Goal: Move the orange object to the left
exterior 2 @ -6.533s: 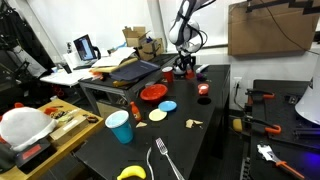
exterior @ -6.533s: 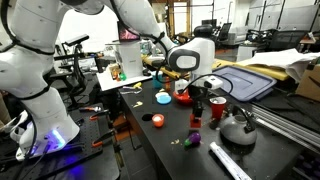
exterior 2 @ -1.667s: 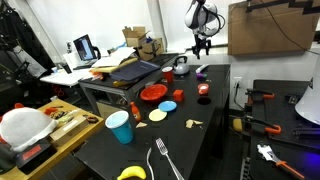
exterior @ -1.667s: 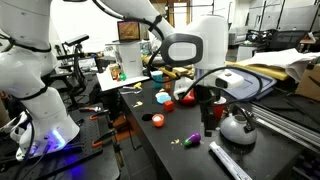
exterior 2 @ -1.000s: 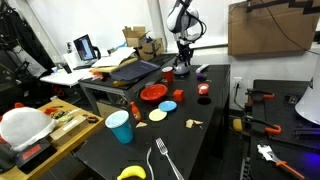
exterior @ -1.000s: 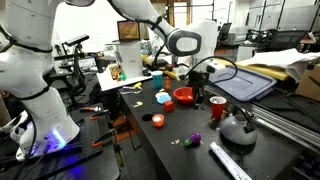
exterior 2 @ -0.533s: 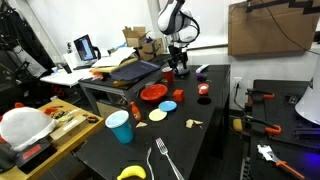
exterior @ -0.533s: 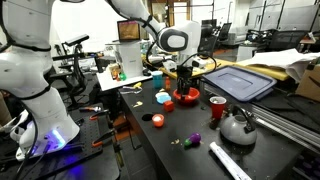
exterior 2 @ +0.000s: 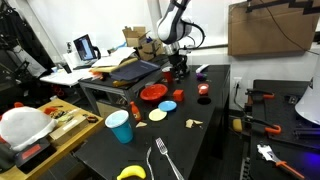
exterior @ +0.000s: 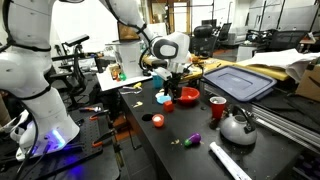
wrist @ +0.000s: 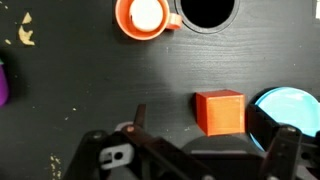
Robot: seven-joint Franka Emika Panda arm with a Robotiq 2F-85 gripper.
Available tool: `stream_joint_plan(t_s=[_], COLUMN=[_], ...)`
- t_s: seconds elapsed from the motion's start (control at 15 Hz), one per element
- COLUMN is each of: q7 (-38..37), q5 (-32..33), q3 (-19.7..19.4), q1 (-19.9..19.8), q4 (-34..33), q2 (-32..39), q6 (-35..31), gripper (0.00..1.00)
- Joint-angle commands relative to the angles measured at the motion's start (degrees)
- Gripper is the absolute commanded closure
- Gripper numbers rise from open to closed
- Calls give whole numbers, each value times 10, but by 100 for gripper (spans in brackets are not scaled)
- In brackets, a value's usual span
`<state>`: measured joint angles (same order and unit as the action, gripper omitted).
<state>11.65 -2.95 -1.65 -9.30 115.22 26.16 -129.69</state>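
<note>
The orange object (wrist: pixel 219 111) is a small red-orange cube that rests on the black table, free of any finger. My gripper (wrist: pixel 212 142) hovers just above it, open, with a finger on each side and nothing between them. In both exterior views the gripper (exterior: pixel 172 86) (exterior 2: pixel 178 67) hangs low over the table's far part. The cube shows there only as a small red spot (exterior: pixel 168 104) (exterior 2: pixel 178 95) below it.
A blue disc (wrist: pixel 300 112) (exterior: pixel 163 98) lies right beside the cube. Close by are a round orange piece with a pale centre (wrist: pixel 145 15), a red bowl (exterior: pixel 187 97), a red cup (exterior: pixel 217 107) and a kettle (exterior: pixel 237 127). A purple piece (exterior: pixel 193 140) lies nearer the front.
The arm has swung from over the red cup across to the blue disc and risen a little. The jaws have gone from partly to fully open, and the cube now sits free on the table.
</note>
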Motion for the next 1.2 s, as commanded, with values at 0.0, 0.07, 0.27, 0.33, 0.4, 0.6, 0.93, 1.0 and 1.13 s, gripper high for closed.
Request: stream_joint_plan(t_s=[0.0,0.07,0.27,0.33,0.4,0.6,0.93,1.0,1.13], q7=[69,84,113,121,124,125,118,118,117], q5=[23,25,21,19,16,8,-9,-12,-16], q3=[10,15,27,30,33,38,45,46,47], q1=[4,4,2,0,0,-2,-3,-4,-5], q4=[33,37,46,47,47,37,18,15,7], q2=[-11,-11,-14,-13,-12,-3,22,28,43], q6=[-36,-42,-50,-54,-57,-61,-68,-71,-83], gripper=[0,0,0,0,0,0,0,0,0])
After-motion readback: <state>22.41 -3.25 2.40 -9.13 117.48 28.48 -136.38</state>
